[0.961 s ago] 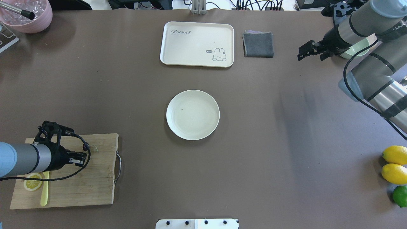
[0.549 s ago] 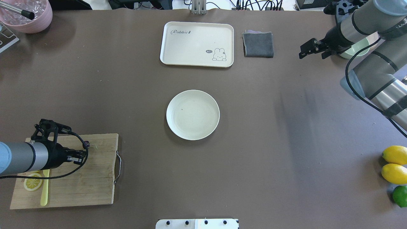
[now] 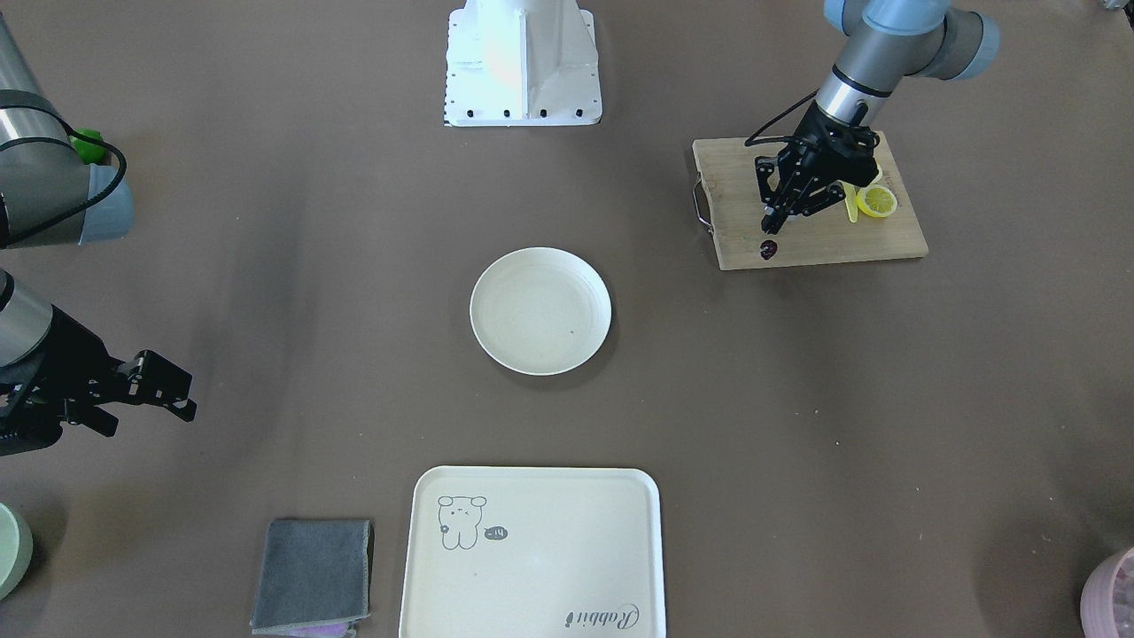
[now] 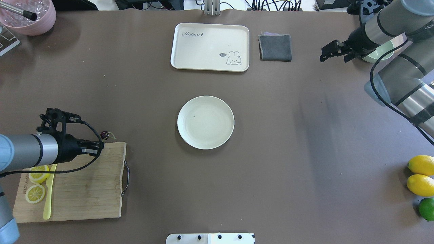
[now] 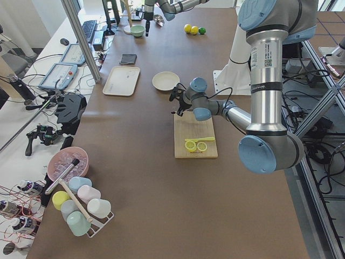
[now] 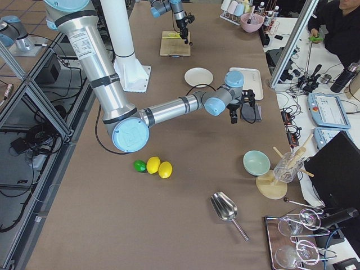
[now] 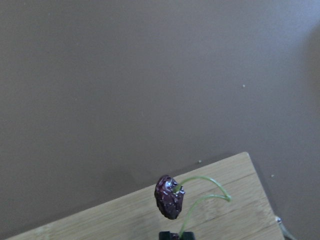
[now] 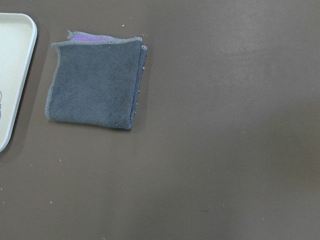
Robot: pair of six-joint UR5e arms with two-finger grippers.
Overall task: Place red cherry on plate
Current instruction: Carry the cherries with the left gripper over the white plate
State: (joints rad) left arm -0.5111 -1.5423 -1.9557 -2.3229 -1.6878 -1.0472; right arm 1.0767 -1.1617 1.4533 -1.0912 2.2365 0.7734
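Observation:
The red cherry (image 4: 105,135) is a small dark maroon fruit on a thin green stem. It hangs over the far corner of the wooden cutting board (image 4: 84,183), and the front-facing view shows the red cherry (image 3: 768,250) just below the fingertips. My left gripper (image 4: 99,146) is shut on its stem; in the left wrist view the cherry (image 7: 169,196) dangles with its stem curving down into the fingertips. The round cream plate (image 4: 205,122) sits bare at the table's middle, well to the right of the cherry. My right gripper (image 4: 324,54) is open and holds nothing, near the far right.
Two lemon slices (image 4: 35,193) and a yellow knife (image 4: 47,200) lie on the board. A cream rabbit tray (image 4: 210,46) and a grey cloth (image 4: 275,47) lie beyond the plate. Two lemons (image 4: 420,165) and a lime (image 4: 426,208) sit at the right edge. A pink bowl (image 4: 28,15) stands far left.
My left gripper has risen and moved toward the board's far edge with the cherry hanging from it. A second lemon slice now shows. The right arm has stayed about where it was.

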